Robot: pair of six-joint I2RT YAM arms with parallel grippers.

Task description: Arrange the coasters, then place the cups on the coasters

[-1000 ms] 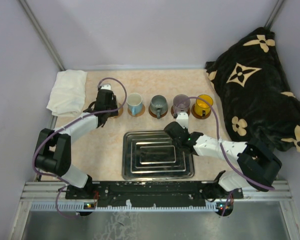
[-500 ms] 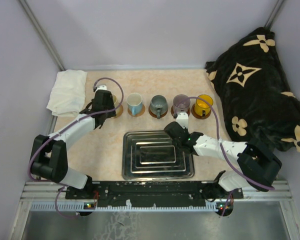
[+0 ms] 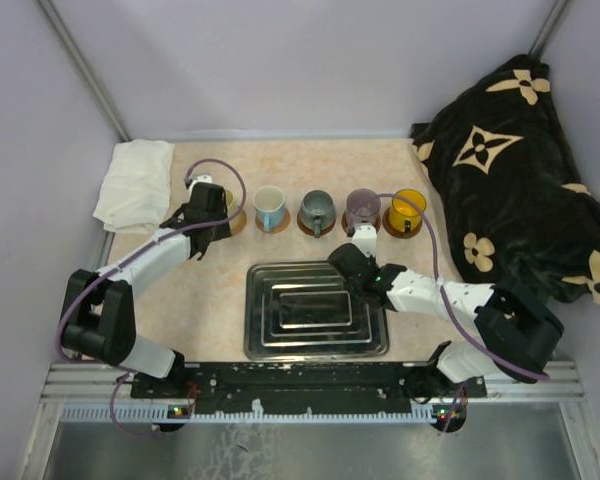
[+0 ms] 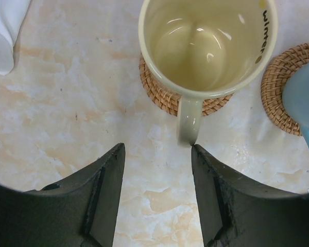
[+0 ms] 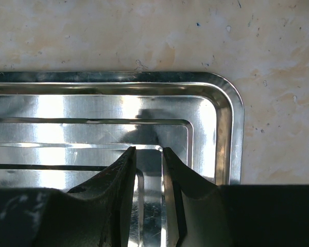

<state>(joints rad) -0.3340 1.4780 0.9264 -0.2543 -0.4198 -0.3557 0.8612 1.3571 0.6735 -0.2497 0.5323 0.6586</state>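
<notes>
At the far left of the surface (image 3: 210, 290) lies a white cloth (image 3: 135, 185). Next to it the left pincer (image 4: 157, 149) stands about half open with nothing in it. Its right finger (image 4: 216, 195) sits just beside the tip of the handle of the cream cup (image 4: 206, 46). That cup stands upright on a woven coaster (image 4: 157, 92).

To its right run four more cups, each on its own coaster: light blue with a white inside (image 3: 269, 208), grey (image 3: 316, 210), purple (image 3: 362, 207) and orange-yellow (image 3: 407, 210). Nearer the arms lies the metal tray (image 3: 270, 340). The right pincer (image 5: 148, 150) hangs over the tray's far right corner, all but closed, with only a thin slit between its fingers and nothing held. A dark patterned blanket (image 3: 520, 180) fills the right side.

All five cups appear to be seated, so the task looks as good as finished, and the step in hand is letting go of the last cup. The next move calls for drawing the left pincer straight back, keeping the right finger off the handle so the cup does not turn or slide on its coaster.

Compared with a second ago, the left pincer has opened somewhat and pulled back a little from over the cream cup, and its elbow has swung left. The right arm has not moved
</notes>
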